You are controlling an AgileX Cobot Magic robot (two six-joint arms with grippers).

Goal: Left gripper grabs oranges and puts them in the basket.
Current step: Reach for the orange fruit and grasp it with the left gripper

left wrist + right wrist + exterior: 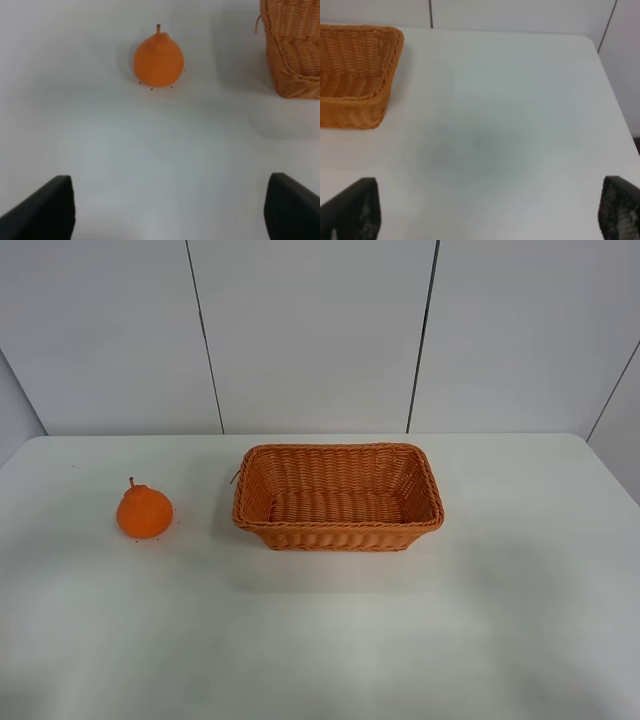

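Since the orange point(144, 513) stands on the left half of the worktop point(330, 640), apart from the left edge and from the basket point(340, 537) in the middle, the left end effector point(170, 212) is the nearer one. Its fingers are wide apart and hold nothing; the fruit lies ahead of them, not yet between them. It is nearly round (stem pointing up), so I judge any grip direction serves. Free room surrounds it. The right end effector point(485, 212), also spread and empty, faces the worktop's right side.
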